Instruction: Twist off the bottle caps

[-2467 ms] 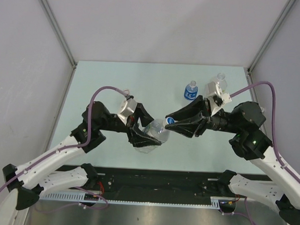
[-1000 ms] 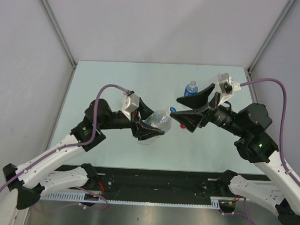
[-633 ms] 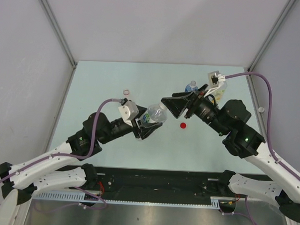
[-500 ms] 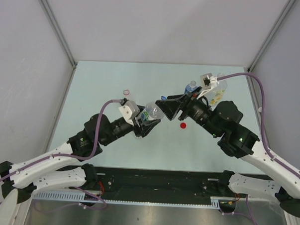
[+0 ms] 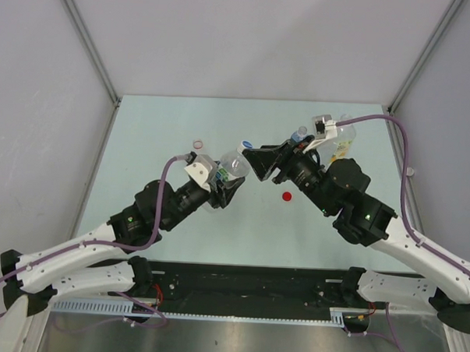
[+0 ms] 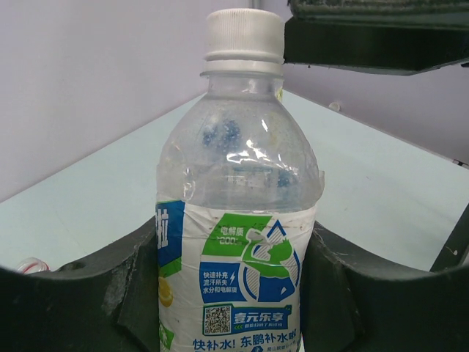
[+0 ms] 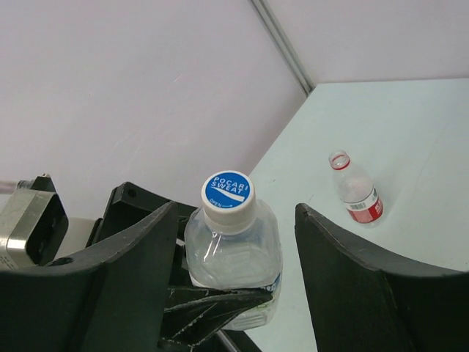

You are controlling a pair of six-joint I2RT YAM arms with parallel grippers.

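**Right tool lined up over the third cap, grip not yet made**

The step in hand is the white-and-blue-labelled bottle [image 6: 238, 242]. The left tool [image 5: 225, 185] is clamped around its label, holding it lifted off the counter [image 5: 159, 126] and tilted toward the upper right, near the middle of the overhead frame. The right tool [image 7: 236, 213] stands spread, one finger on each side of the bottle's neck with clear gaps, touching nothing.

The cap [image 7: 227, 192] is white-sided with a blue printed top, and it looks fully seated on the neck ring. The bottle is clear and thin-walled, and appears empty or nearly so. It will probably dent under a hard squeeze.

Next, the right tool needs to close squarely on the cap's sides, not on the shoulder below, then turn about the bottle's axis while the left holds firm. Because the bottle is tilted, a skewed grip could slip off the smooth cap.

A loose red cap [image 5: 287, 197] lies right of centre on the counter. The open red-labelled bottle [image 7: 355, 189] stands upright at upper left of the overhead frame, so that one looks finished. The blue-labelled bottle [image 5: 299, 137] behind the right arm has no cap
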